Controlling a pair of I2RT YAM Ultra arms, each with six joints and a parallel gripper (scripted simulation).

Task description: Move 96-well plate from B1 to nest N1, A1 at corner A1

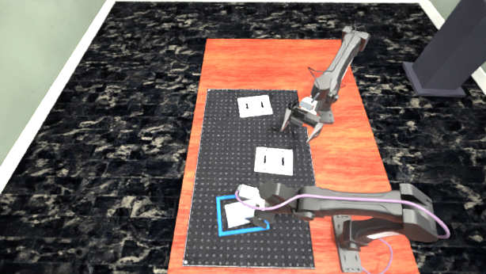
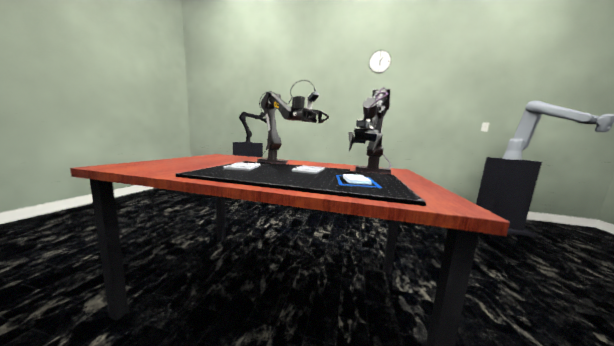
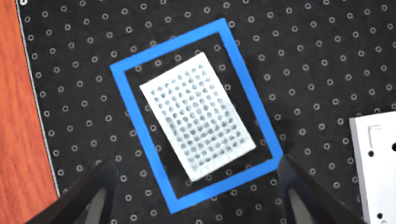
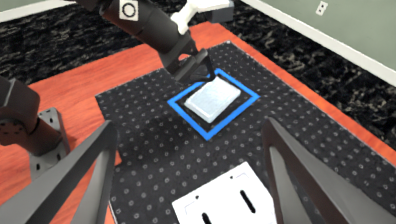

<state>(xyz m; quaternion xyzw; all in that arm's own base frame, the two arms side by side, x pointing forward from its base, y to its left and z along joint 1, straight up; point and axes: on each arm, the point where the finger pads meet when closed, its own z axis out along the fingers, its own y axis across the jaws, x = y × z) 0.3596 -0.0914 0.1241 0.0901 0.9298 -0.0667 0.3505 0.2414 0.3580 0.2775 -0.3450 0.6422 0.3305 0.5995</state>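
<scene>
The white 96-well plate [image 1: 237,214] [image 2: 357,178] [image 3: 197,115] [image 4: 212,100] lies flat inside the blue-outlined bench spot [image 1: 241,231] [image 2: 345,184] [image 3: 127,107] [image 4: 245,107], turned a little against the outline. My left gripper [image 1: 252,207] [image 2: 357,141] [image 3: 194,163] [image 4: 204,65] is open and empty, and hangs above the plate with its fingers clear of it. My right gripper [image 1: 295,135] [image 2: 323,117] [image 4: 189,124] is open and empty, raised over the mat's edge. Two white nest plates [image 1: 255,106] [image 1: 274,160] [image 2: 242,165] [image 2: 308,169] lie on the mat. I cannot tell which is N1.
The black pegboard mat [image 1: 222,158] [image 2: 280,180] covers the middle of the orange table [image 1: 257,59] [image 2: 150,170]. The nearer nest plate also shows in the wrist views [image 3: 375,165] [image 4: 225,202]. A grey robot on a dark pedestal [image 2: 510,195] [image 1: 447,59] stands off the table.
</scene>
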